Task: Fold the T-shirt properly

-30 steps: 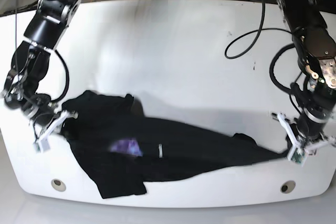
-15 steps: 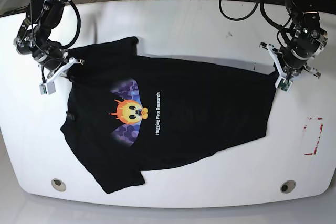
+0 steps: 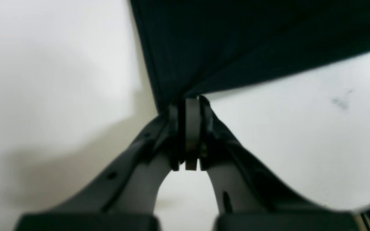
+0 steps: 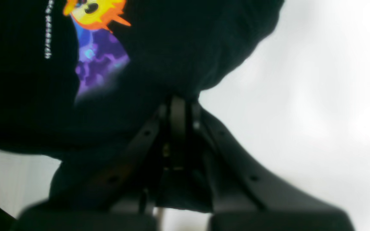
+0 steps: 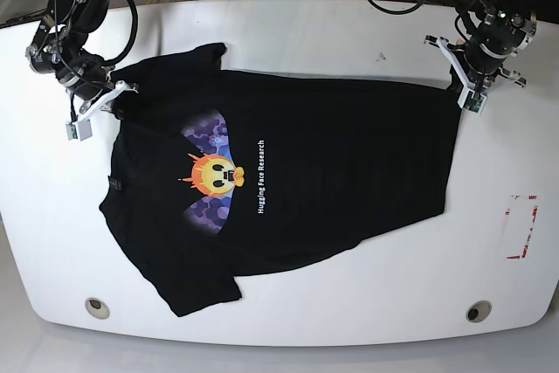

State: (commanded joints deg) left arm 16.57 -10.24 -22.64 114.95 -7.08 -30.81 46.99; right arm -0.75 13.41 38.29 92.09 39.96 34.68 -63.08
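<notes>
So the big white rounded table (image 5: 288,41) fills pretty much the whole base view, and the large black short-sleeved cloth T-shirt (image 5: 349,172) is spread across the middle of it, print side up. Its long axis runs left to right in the frame: collar and shoulders at the left, bottom hem at the right. One sleeve sticks out toward the lower left near the table's front edge, the other sits at the upper left. It lies mostly flat, though the top edge looks stretched taut between the two grippers and the hem side slants a bit.

The print is left of centre: an orange-yellow face (image 5: 212,176) with purple wings (image 5: 208,139) above and below it, and a line of small white text (image 5: 261,178) just to its right, running sideways.

The right gripper (image 5: 103,104), upper left of the base view, is pinched closed on the shirt's shoulder corner; its wrist view shows the black cloth bunched right at the closed tips. The left gripper (image 5: 469,86), upper right, is clamped on the hem corner, fabric fanning out from its tips.

There's a small red-outlined mark (image 5: 521,226) at the right edge of the table, well apart from the shirt.
</notes>
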